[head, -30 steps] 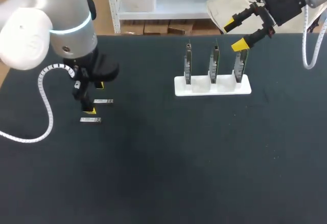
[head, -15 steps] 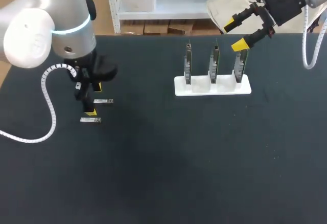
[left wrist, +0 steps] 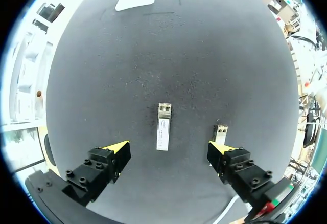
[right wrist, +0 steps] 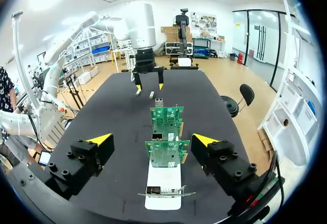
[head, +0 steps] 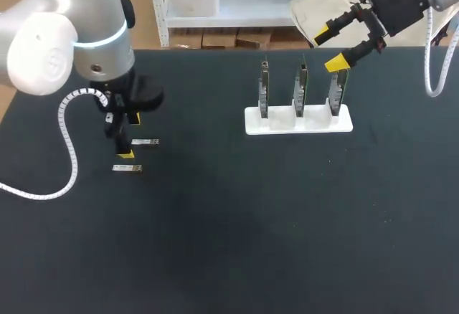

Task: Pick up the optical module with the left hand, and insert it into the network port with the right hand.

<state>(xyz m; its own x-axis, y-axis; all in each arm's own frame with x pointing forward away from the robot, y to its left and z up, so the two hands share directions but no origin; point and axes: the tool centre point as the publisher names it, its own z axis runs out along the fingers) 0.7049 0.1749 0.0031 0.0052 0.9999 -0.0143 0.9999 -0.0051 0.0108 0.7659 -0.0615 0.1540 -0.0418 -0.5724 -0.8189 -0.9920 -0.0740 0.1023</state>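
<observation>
Left arm point(head: 72, 34) shifted; two modules point(left wrist: 163, 127), three boards point(head: 300, 88).

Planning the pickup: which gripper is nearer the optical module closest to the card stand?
Left. The left gripper hangs over that optical module, open fingers either side; the right gripper is across the table, by the card stand.
</observation>
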